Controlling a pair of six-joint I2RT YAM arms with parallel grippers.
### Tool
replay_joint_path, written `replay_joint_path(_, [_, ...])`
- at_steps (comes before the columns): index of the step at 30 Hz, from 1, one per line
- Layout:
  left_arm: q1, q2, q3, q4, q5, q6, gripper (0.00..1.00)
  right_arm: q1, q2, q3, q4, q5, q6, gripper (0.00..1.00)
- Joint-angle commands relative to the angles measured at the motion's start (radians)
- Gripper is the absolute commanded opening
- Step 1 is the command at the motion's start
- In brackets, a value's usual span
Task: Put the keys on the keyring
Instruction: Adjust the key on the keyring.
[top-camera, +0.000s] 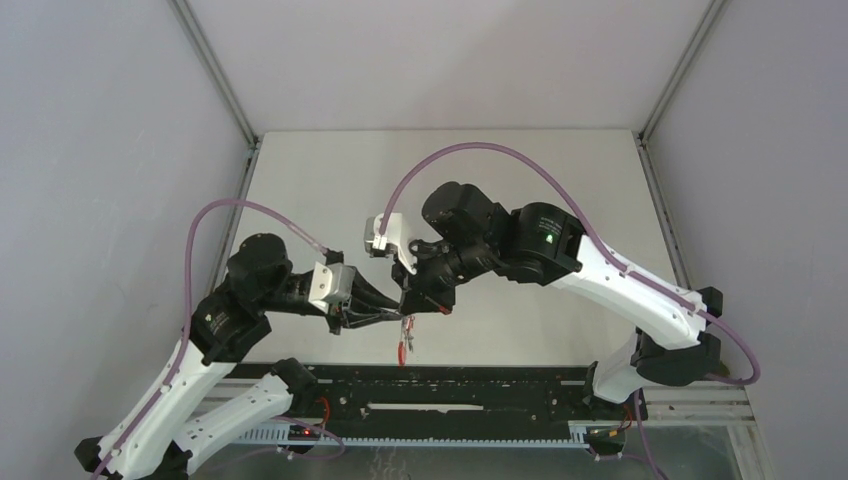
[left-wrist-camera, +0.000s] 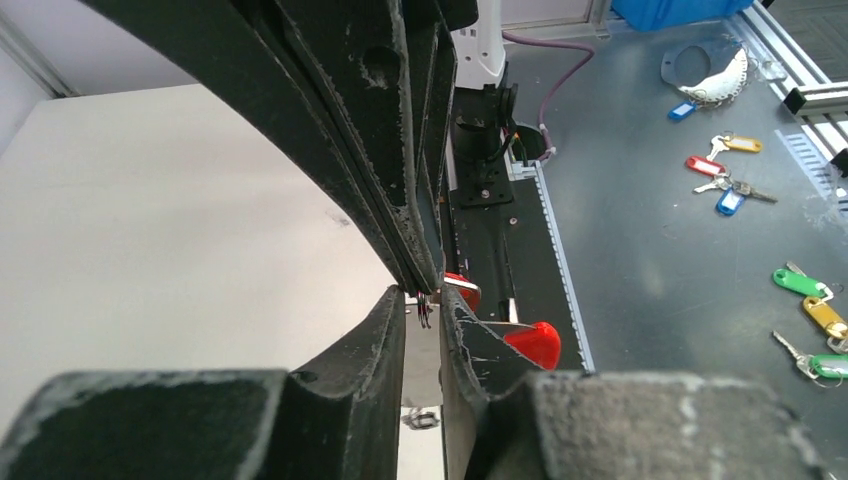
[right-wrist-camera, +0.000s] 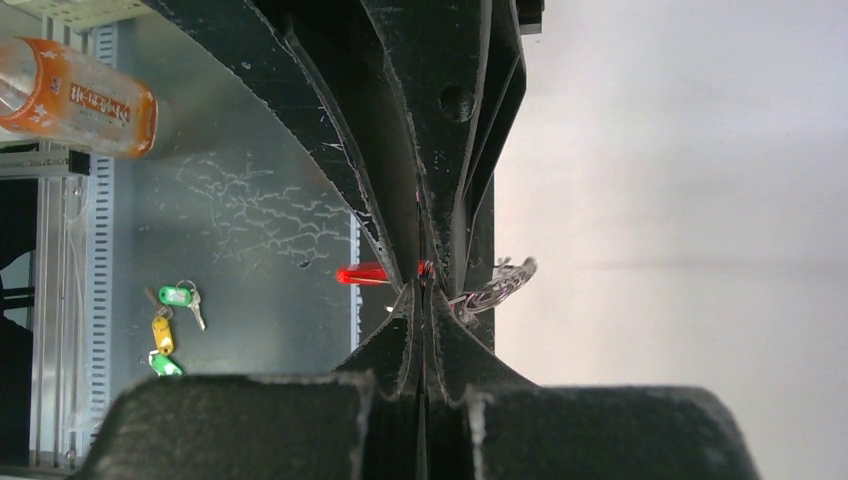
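The right gripper (right-wrist-camera: 423, 292) is closed on the keyring (left-wrist-camera: 426, 314), I judge to keep it steady for threading. The left gripper (left-wrist-camera: 423, 300) meets it with its jaws a little apart, holding nothing I can see. A red key tag hangs below, and the keys (right-wrist-camera: 495, 285) dangle just beside the fingertips.

My jaws, tip to tip
My left gripper (top-camera: 385, 316) and right gripper (top-camera: 418, 300) touch, or nearly, I can't tell; the keyring (top-camera: 403, 345), only its red key tags plain, dangles just beneath them.
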Motion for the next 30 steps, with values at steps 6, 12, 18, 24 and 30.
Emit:
replay_joint_path(6, [0.007, 0.001, 0.038, -0.103, 0.034, 0.110, 0.21, 0.016, 0.021, 0.082, -0.042, 0.011, -0.027, 0.00])
replay_joint_path(12, [0.007, 0.011, 0.050, -0.101, 0.029, 0.114, 0.20, 0.022, 0.031, 0.083, -0.047, 0.009, -0.027, 0.00])
replay_joint_path(18, [0.003, 0.016, 0.031, -0.071, 0.035, 0.092, 0.19, 0.025, 0.041, 0.092, -0.044, 0.002, -0.026, 0.00])
replay_joint_path(24, [0.003, 0.015, 0.022, -0.050, 0.031, 0.081, 0.08, 0.025, 0.052, 0.101, -0.044, -0.004, -0.026, 0.00])
replay_joint_path(30, [0.003, 0.006, 0.006, -0.056, 0.013, 0.092, 0.00, 0.021, 0.045, 0.106, -0.012, 0.001, -0.004, 0.00])
